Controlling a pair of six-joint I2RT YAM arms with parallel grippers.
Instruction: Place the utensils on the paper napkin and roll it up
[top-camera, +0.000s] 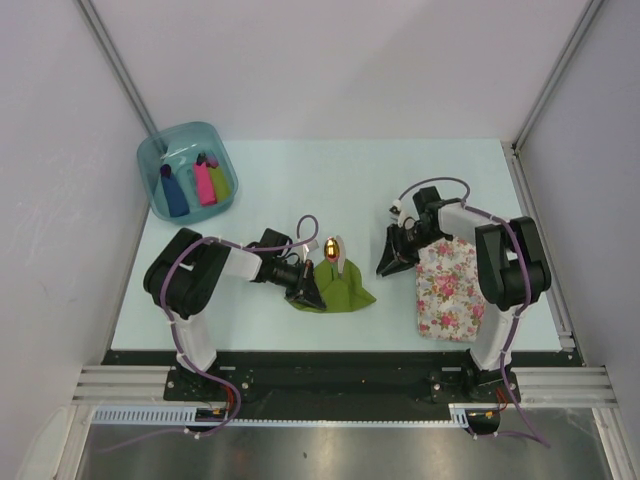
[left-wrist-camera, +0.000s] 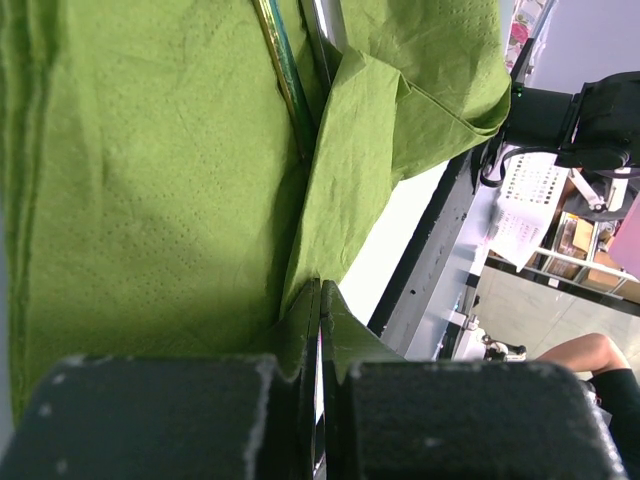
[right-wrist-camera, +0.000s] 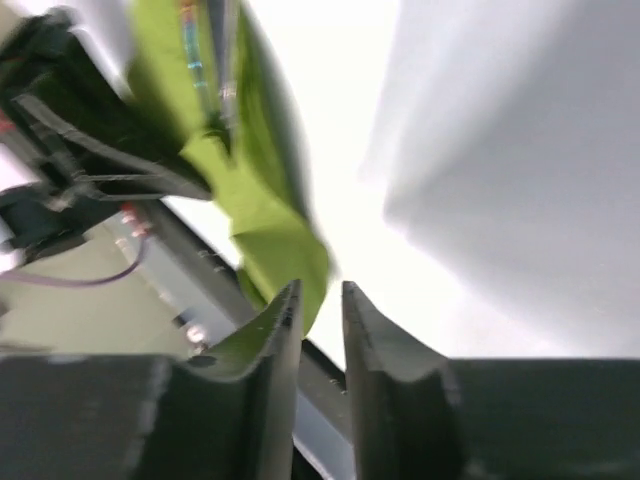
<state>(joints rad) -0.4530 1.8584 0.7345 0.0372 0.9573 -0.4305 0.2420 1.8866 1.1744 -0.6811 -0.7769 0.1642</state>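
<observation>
Placement looks done: the slim gold and silver metal utensils (top-camera: 337, 255) lie on the crumpled olive-green paper napkin (top-camera: 345, 288) at mid pale-blue table (top-camera: 400, 180), with one flap folded up beside their handles. The black left gripper (top-camera: 311, 293) pinches the napkin's edge, jaws pressed together on it. The right gripper (top-camera: 388, 265) hovers nearby, slightly parted and empty. The roll is not yet finished.
</observation>
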